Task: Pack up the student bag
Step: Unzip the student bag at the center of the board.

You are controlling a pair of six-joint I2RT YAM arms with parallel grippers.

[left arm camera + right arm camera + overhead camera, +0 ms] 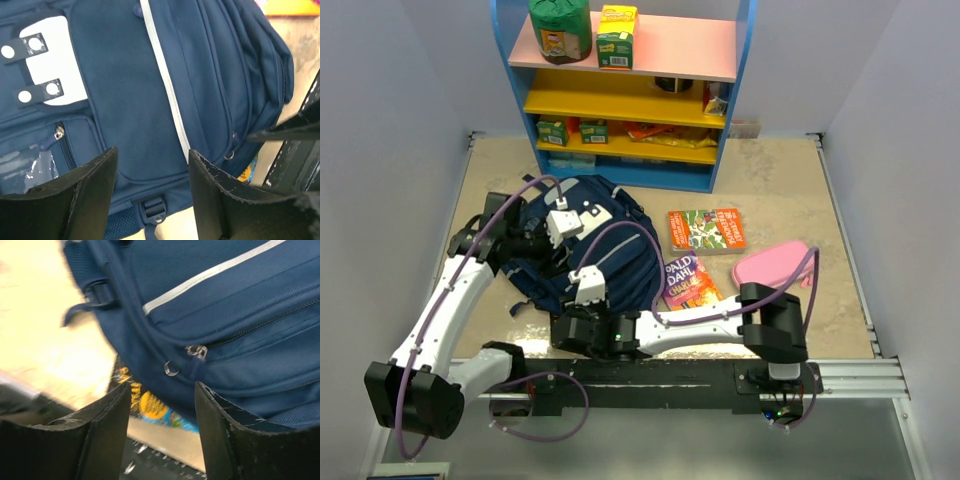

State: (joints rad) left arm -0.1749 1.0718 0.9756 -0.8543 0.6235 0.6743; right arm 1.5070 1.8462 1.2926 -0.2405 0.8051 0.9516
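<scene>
A large navy blue backpack point(625, 262) with white patches and thin pale stripes lies flat on the beige worktop point(775, 180), left of centre and just in front of a blue shelf unit point(630, 100). Its zips look closed.

The left end effector point(152, 160) hangs over the front of the backpack, fingers spread and nothing between them. The right end effector point(161, 405) reaches in from the right along the near edge of the worktop. Its fingers are spread too, holding nothing, close to a zip pull point(196, 351) on the backpack's side.

Touching the backpack's right edge lies a purple and orange book point(690, 283). A green and red book point(707, 230) lies just beyond it, and a pink pencil case point(772, 265) sits further right. The shelf unit holds green cartons and packets.
</scene>
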